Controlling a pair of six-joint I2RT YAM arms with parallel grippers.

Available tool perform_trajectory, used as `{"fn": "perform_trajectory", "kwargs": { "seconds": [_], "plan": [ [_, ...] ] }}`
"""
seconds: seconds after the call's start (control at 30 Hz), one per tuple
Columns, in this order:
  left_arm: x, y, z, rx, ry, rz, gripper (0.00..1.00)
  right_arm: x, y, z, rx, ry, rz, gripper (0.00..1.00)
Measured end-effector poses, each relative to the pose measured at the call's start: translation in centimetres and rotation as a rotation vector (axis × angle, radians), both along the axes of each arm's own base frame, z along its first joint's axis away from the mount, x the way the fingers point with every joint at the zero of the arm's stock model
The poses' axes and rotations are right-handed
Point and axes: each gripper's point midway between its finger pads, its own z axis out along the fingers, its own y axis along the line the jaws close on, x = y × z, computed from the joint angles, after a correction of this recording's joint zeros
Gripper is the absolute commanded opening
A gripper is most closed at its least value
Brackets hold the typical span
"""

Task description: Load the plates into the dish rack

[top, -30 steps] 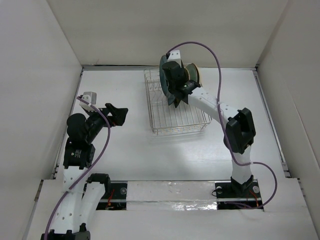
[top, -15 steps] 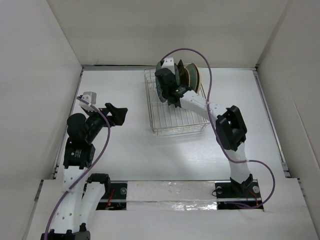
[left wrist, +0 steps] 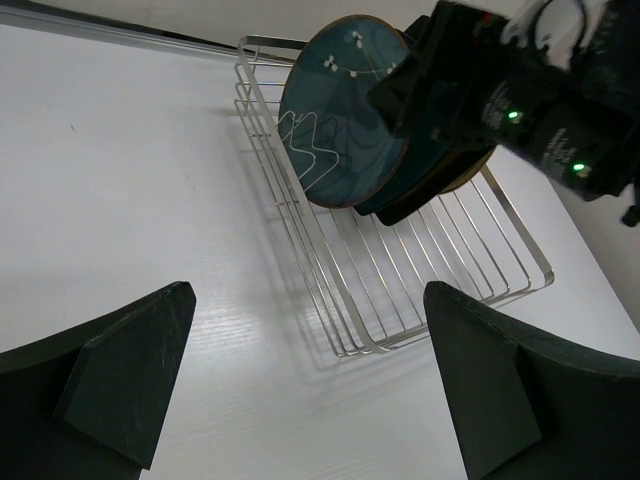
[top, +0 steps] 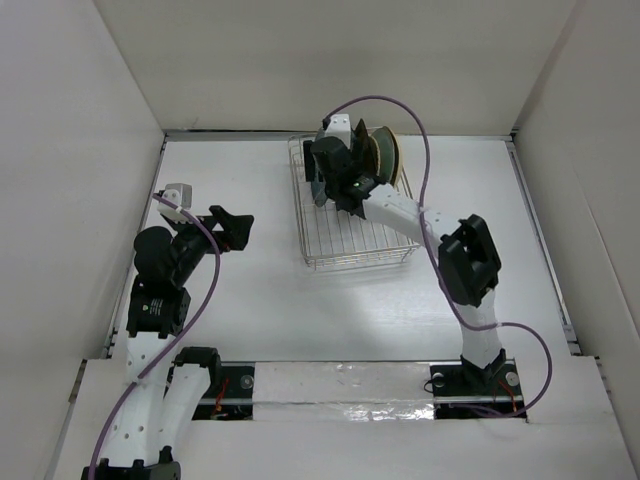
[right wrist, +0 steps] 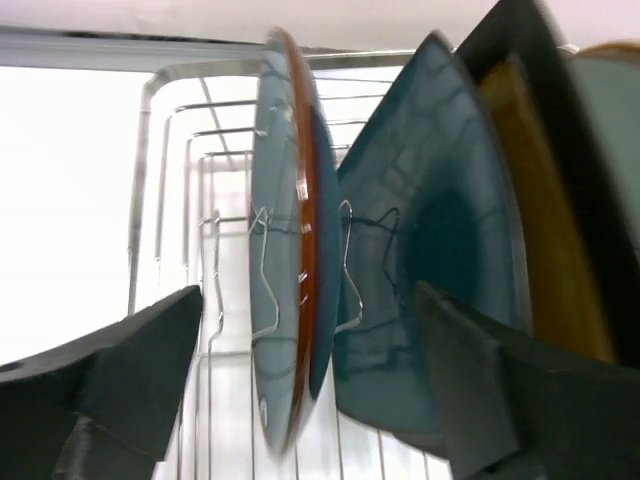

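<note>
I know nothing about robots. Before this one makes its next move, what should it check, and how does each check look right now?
1. Right tool open around the front plate: ok, it straddles the plate with no contact visible.
2. Front plate upright in the dish rack: ok, standing on edge.
3. Dark teal plate next to it also standing: ok.
4. Left tool out of the way: ok, open over the table, left of the rack.
5. All six plates loaded: cannot tell, the right arm hides part of the row.
</note>
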Motion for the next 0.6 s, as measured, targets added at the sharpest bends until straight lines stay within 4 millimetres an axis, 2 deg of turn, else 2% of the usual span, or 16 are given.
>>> {"fn": "perform_trajectory", "kwargs": {
  "seconds": [0.07, 0.2, 0.3, 0.4, 0.47, 0.6],
  "plan": [
    [0.0, 0.0, 0.0, 0.0, 0.0, 0.003, 0.99, -0.8, -0.2, 2.0, 0.036, -0.021, 0.024, 1.0],
    [0.0, 0.1, 0.1, 0.001, -0.004, 0.004, 0.99, -3.5, -1.3, 7.6, 0.133, -0.094, 0.082, 1.0],
    [-0.2, 0.1, 0.3, 0.0, -0.014, 0.003, 0.99, -7.0, -2.6, 12.1, 0.227, -0.173, 0.145, 1.0],
    [-0.4, 0.1, 0.7, 0.002, -0.03, 0.002, 0.99, -11.6, -4.5, 14.8, 0.299, -0.232, 0.205, 0.99],
    [-0.6, 0.1, 0.8, 0.003, -0.038, 0.001, 0.99, -14.5, -6.1, 15.3, 0.339, -0.264, 0.238, 0.98],
    [-0.8, 0.0, 1.1, 0.004, -0.056, -0.006, 0.99, -19.8, -10.4, 14.0, 0.394, -0.291, 0.261, 0.96]
  ]
}}
